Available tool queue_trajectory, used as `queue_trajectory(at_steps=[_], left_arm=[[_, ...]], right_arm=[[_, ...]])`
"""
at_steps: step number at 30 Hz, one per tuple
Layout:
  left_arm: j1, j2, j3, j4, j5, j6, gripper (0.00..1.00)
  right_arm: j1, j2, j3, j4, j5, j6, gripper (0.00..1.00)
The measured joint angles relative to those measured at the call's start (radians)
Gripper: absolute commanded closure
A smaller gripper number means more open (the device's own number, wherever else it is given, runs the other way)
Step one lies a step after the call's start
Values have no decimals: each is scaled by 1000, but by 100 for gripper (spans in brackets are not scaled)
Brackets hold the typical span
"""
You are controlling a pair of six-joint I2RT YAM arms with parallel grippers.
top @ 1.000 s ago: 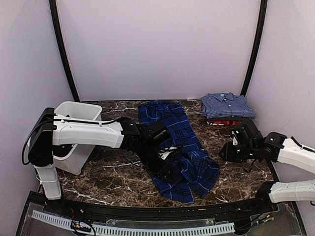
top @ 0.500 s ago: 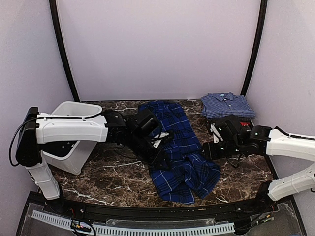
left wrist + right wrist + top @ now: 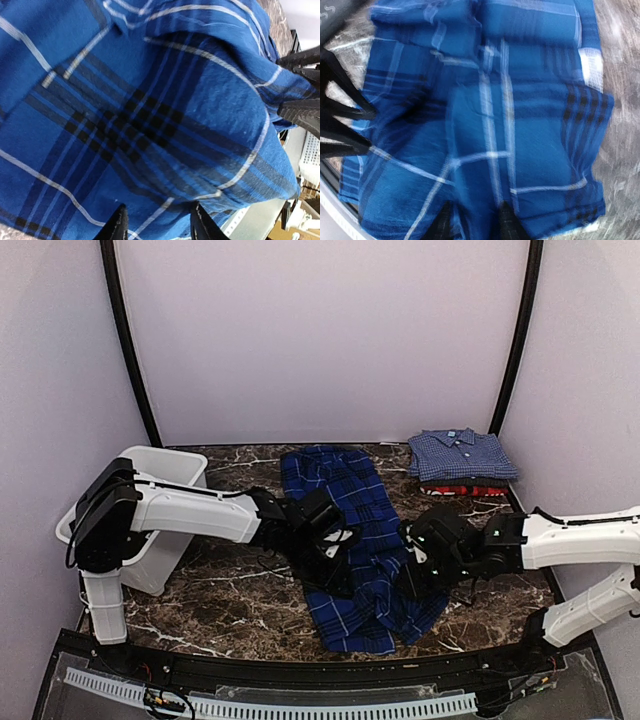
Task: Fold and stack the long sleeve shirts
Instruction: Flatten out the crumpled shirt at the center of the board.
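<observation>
A dark brown marble-patterned desk (image 3: 225, 590) carries everything. Across its middle lies the large deep-blue plaid cloth shirt with black and white lines (image 3: 350, 490), unfolded and rumpled. Its long axis runs from the far wall toward the near edge, slanting a little to the right; the far end lies flat and the near end is bunched into folds. 2 white-and-black arms reach over it, the left arm (image 3: 190, 515) from the left side and the right arm (image 3: 580, 535) from the right. A white plastic bin (image 3: 172, 468) stands at the far left of the desk, behind the left arm. In the far right corner sits a stack: the lighter blue fine-check shirt (image 3: 462, 455), folded with its collar toward the back wall, lies on top of the red shirt (image 3: 465, 490), of which only an edge shows. The left hand (image 3: 342, 570) is down on the plaid shirt's left side; its fingers (image 3: 117, 227) have cloth filling the gap between them, and I cannot tell whether they are grasping it. The right hand (image 3: 408, 575) is at the shirt's right edge, its 2 fingers (image 3: 300, 112) partly open and closing on the cloth.
</observation>
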Motion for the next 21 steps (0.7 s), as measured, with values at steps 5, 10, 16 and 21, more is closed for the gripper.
queue_trajectory(at_steps=[5, 10, 16, 21], left_arm=[[0, 6, -43, 7, 68, 16, 73], [0, 7, -120, -2, 134, 41, 82], [0, 8, -164, -20, 174, 63, 89], [0, 4, -174, -27, 175, 71, 92]], right_arm=[[32, -5, -31, -98, 19, 86, 100], [42, -52, -34, -201, 41, 169, 100], [52, -88, -46, -291, 47, 243, 100], [55, -92, -61, -369, 76, 304, 100]])
